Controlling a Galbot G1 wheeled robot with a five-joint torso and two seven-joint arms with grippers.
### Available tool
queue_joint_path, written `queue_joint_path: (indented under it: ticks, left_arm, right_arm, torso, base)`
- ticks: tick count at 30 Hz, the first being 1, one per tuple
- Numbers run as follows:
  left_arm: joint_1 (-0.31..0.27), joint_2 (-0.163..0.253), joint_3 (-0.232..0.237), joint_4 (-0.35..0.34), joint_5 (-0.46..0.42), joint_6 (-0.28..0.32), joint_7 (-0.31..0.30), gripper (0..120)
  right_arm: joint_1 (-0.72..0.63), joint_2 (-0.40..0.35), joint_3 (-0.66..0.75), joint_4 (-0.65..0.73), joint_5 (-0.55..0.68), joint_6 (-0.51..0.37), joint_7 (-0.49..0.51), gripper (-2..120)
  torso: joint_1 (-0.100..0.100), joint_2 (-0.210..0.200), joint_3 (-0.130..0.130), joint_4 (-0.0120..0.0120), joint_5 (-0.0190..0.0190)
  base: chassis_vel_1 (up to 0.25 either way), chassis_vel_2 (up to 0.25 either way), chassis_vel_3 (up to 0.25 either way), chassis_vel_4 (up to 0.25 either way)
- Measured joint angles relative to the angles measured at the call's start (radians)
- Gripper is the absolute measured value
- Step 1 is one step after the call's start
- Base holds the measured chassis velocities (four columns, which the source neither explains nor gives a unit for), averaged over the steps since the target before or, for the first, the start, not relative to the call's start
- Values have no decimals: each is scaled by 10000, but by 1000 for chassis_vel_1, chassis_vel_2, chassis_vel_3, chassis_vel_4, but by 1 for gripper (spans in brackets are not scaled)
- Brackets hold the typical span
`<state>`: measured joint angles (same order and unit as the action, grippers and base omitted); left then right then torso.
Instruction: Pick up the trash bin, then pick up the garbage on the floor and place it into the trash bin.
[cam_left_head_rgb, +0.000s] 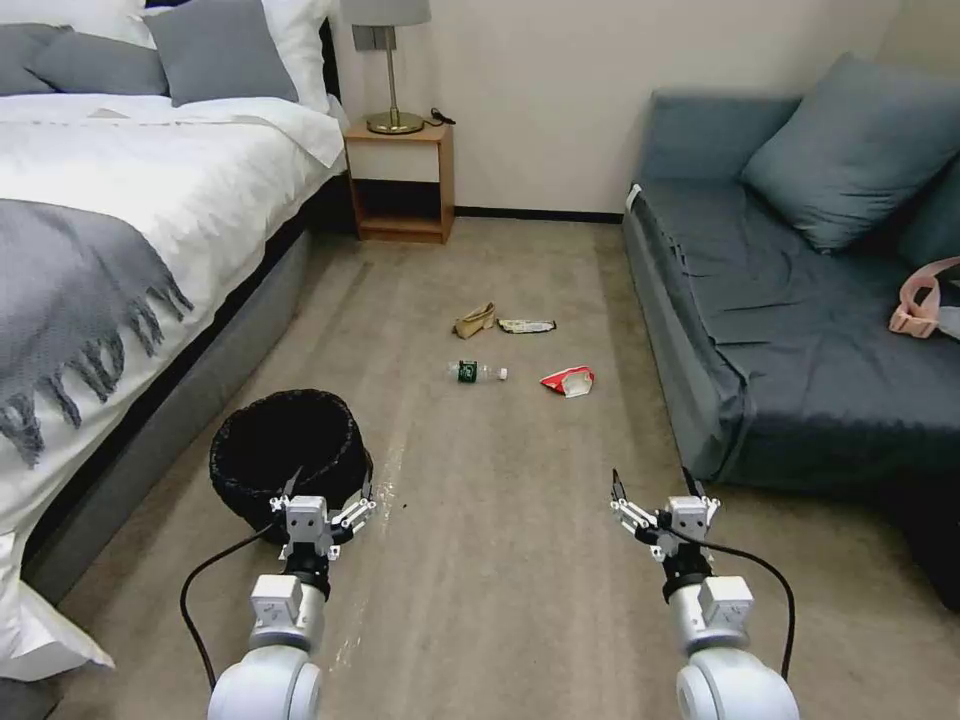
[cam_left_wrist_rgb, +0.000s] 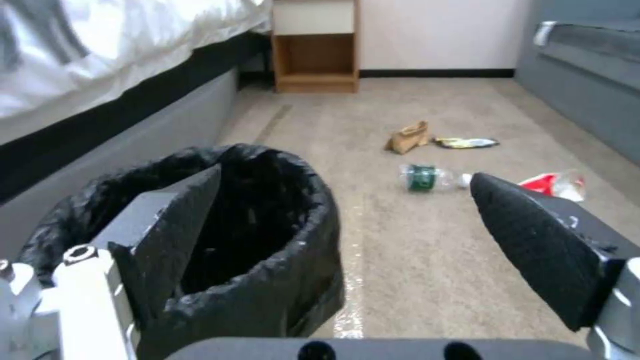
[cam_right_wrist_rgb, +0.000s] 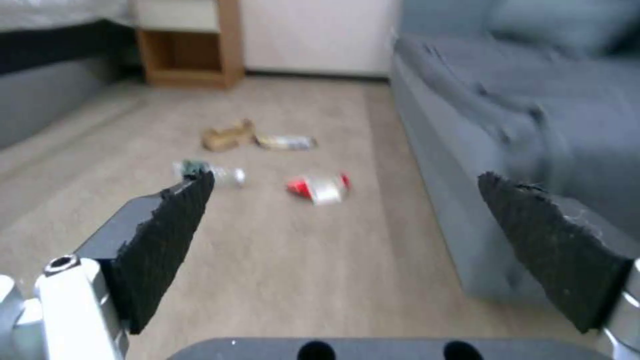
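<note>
hovering my left gripper (cam_left_head_rgb: 330, 490) at the near rim of the trash bin (cam_left_head_rgb: 285, 440), fingers spread wide apart, nothing held. from the left wrist, 1 finger (cam_left_wrist_rgb: 177, 220) sits over the bin's mouth and the other (cam_left_wrist_rgb: 533, 240) hangs outside over bare carpet, so the black-bagged rim lies between them. bin stands on the floor, beside the bed (cam_left_head_rgb: 110, 230), upright.

right gripper (cam_left_head_rgb: 660, 490) is forward at about the same height, jaws also apart, empty, near the sofa (cam_left_head_rgb: 780, 300).

garbage is farther up the floor, well apart from the bin: bottle (cam_left_head_rgb: 478, 372) on its side, red-white packet (cam_left_head_rgb: 568, 381) just beside it, tan paper bag (cam_left_head_rgb: 474, 320) and snack wrapper (cam_left_head_rgb: 527, 325) behind, close together. all 4 untouched.

step in hand, as i judge it: take the bin. notes for doing it well:
- straddle the rim wall, 1 finger inside, 1 outside; the bin is wider than my span, so no grabbing across it.
- go low enough to pinch the hard rim, not just loose bag, which would likely slip.
- close square to the wall; a skewed pinch could tip the bin.
- lift straight, keep the mouth up.
</note>
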<state>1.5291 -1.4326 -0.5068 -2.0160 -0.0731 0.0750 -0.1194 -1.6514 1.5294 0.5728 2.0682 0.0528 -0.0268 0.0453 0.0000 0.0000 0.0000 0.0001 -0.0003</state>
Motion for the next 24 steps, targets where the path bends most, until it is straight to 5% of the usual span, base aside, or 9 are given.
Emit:
queue_joint_path:
  ticks: [9, 12, 24]
  left_arm:
    - [-272, 969, 596, -301, -981, 1109, -1618, 100]
    - [-460, 1579, 995, -600, -1610, 1983, -2743, 100]
    - [-378, 1763, 950, -695, -1899, 2161, -3053, 100]
  right_arm:
    - [-2304, 711, 558, 1588, 1208, -650, 1076, 100]
    - [-2635, 785, 610, 1852, 1296, -668, 1101, 100]
    - [-2546, 785, 333, 1587, 922, -473, 1087, 100]
  torso:
    - [0, 0, -1, -3, -2]
    - [0, 0, -1, -4, 2]
    - [0, 0, 0, -1, 2]
  base:
    - [0, 0, 0, 0]
    - [0, 0, 0, 0]
    - [0, 0, 0, 0]
